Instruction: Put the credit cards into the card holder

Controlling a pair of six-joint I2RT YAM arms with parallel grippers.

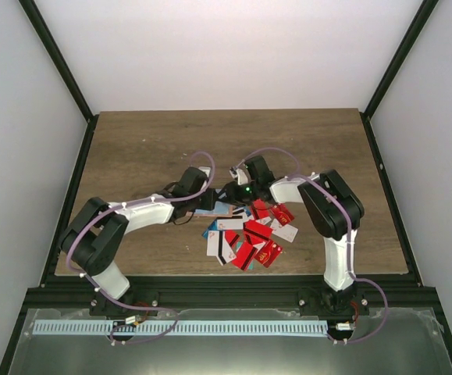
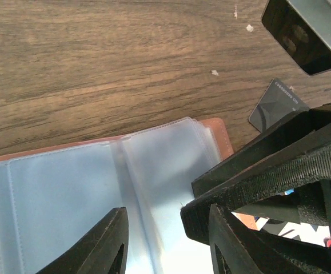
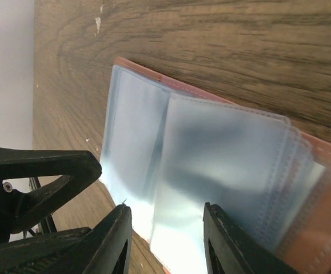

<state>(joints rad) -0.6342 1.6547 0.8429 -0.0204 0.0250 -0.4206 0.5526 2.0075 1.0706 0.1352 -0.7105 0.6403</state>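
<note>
L gripper (image 2: 165, 231) & R gripper (image 3: 165, 231), both part-open & empty, straddle the open card holder (image 2: 218, 136). You pin its clear sleeves (image 3: 222, 154) under L tips, then fetch credit cards (image 1: 253, 234) beside R.

Noted far half of table (image 1: 155, 141) open, free passage L & R. Found centre tight: left gripper (image 2: 165, 220) & right gripper (image 3: 166, 211) nose to nose over card holder (image 3: 222, 165), narrow gap btwn. Logged credit cards (image 1: 253, 234) strewn just nearside, blocking low approach from front.
</note>
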